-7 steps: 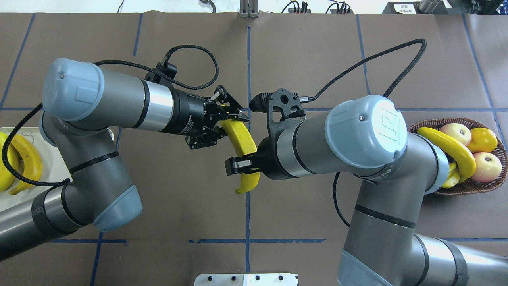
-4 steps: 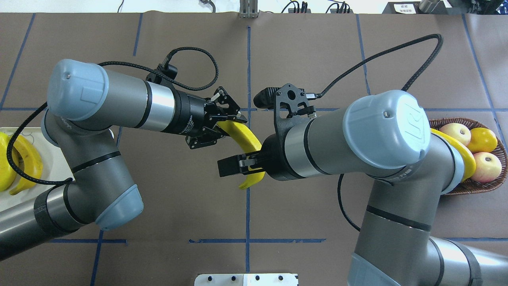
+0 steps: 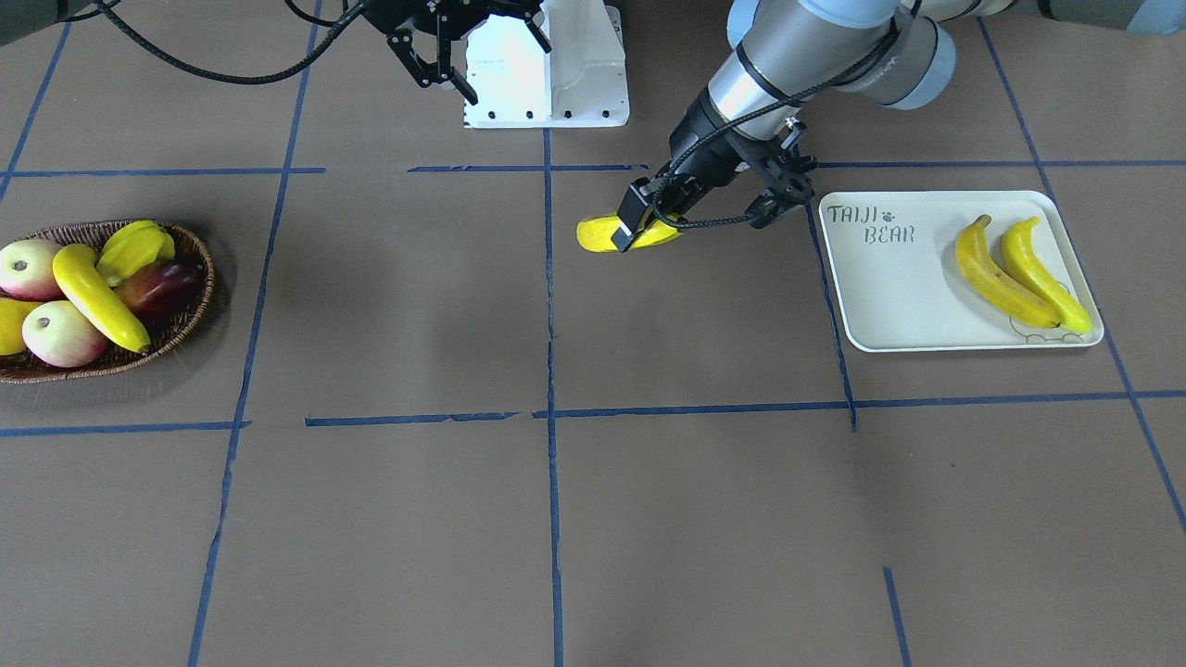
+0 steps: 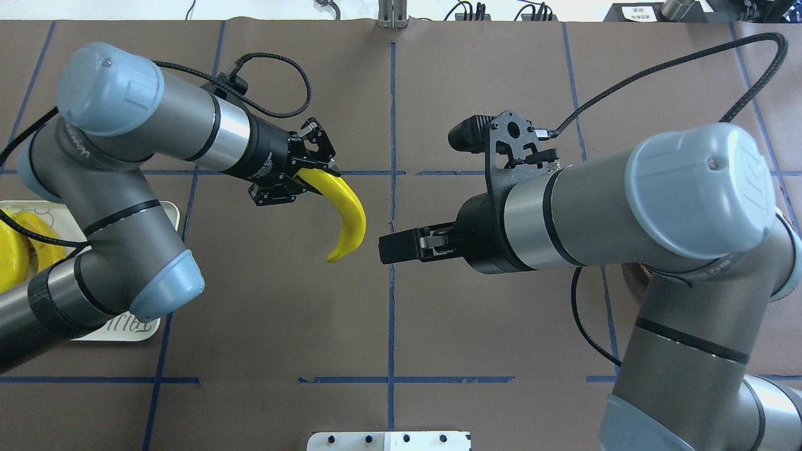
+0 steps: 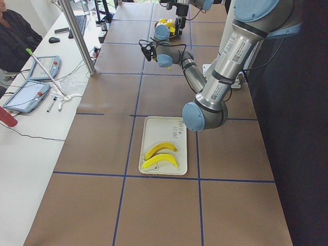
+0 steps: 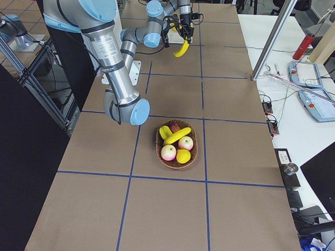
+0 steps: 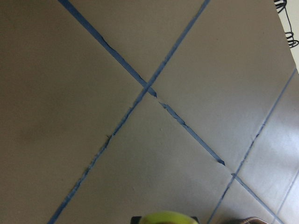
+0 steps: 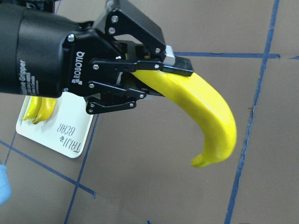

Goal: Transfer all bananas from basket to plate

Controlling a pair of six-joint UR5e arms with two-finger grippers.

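Seen from the operators' side, the handover has just finished. A second ago both arms had hold of the long curved bright-yellow banana (image 4: 348, 213) over the middle line of the bench. Now only the left pincer (image 4: 301, 175) has it, clamped shut on one end with the rest hanging free in the air. It has also swung away from the middle, toward the flat rectangular off-white plate (image 3: 889, 287). Farther back, the right pincer (image 4: 383, 248) has let go and drawn up and off toward the basket's side. Its fingers are spread and empty, well apart from the fruit.

By my count that leaves one carry under way. Two bananas (image 3: 1005, 273) already lie side by side on the plate. One more banana (image 3: 97, 296) waits among the other fruit in the shallow oval brown wicker basket (image 3: 199, 278).

As for room, the brown bench (image 3: 649, 519) nearest me is bare. Between the hanging banana and the plate's short edge I see only paper and blue tape lines. The plate's raised rim is the one thing to clear. The lettered half of the plate, nearest the pincer, is free, since the two bananas sit at the other end.
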